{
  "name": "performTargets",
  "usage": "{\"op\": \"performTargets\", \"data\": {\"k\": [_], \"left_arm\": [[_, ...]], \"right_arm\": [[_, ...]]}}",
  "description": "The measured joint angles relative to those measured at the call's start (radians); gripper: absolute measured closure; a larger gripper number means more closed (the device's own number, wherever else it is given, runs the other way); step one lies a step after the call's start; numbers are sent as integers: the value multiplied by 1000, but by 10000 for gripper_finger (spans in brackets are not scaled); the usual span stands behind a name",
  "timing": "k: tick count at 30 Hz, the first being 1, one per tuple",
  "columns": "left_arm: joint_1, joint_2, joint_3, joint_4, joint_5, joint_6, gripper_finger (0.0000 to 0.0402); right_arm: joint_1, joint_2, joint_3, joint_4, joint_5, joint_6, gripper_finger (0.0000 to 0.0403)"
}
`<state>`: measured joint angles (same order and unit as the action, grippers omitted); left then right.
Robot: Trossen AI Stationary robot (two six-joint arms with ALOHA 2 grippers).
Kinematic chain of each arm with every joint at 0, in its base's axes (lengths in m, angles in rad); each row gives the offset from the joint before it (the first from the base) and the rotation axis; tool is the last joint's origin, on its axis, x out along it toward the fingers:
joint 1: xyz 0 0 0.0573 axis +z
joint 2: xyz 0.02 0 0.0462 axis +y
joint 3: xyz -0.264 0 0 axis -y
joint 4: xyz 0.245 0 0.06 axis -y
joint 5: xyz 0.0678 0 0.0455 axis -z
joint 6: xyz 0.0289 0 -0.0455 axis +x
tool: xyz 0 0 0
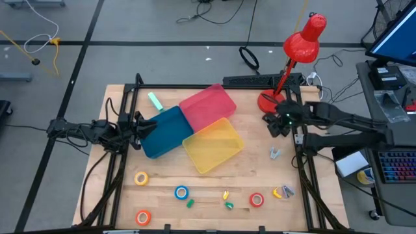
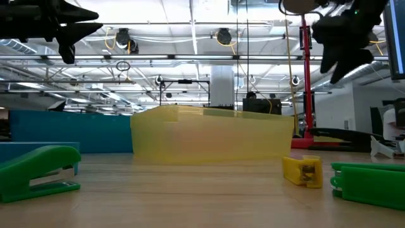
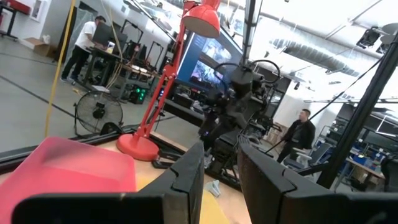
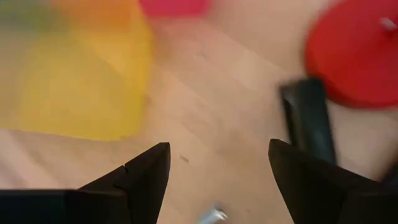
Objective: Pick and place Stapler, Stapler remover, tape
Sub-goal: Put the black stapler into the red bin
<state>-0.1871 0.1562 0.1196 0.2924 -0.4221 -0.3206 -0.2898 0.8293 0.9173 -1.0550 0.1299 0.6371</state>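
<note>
Wooden table (image 1: 260, 169) | bins 3 | tape rolls 4 | left end effector (image 1: 135, 127) parted | right end effector (image 1: 278, 125) parted

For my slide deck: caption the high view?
Both grippers hover open beside three bins, tape rolls untouched.

left gripper (image 1: 138, 128): raised, jaws slightly apart | right gripper (image 1: 278, 125): raised, jaws wide

Even, bright overhead light; table (image 1: 260, 169) shows only soft shadows. Low view: ceiling light strips glare, near green stapler (image 2: 41, 172) slightly soft. Right wrist view heavily motion-blurred, yellow bin (image 4: 81, 81) smeared. Left wrist view: near fingers (image 3: 186, 180) out of focus
</note>
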Motion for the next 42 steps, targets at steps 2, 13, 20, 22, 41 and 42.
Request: {"op": "performTargets", "data": {"k": [2,13,20,22,41,42], "left_arm": [[0,0,0,0,0,0,304],[0,0,0,-3,0,0,304],[0,0,0,-3,-2,2,304],[0,0,0,-3,-14,2,304],[0,0,0,-3,-59,-3,304],[0,0,0,-3,-59,-3,304]], "right_arm": [[-21,8,0,-15,0,-33,140],[-33,9,1,135,-1,-308,140],[-33,15,1,153,1,-447,140],[-44,24,1,140,13,-424,140],[-369,274,1,-169,70,-210,140],[-379,291,1,-169,51,-223,140]]}}
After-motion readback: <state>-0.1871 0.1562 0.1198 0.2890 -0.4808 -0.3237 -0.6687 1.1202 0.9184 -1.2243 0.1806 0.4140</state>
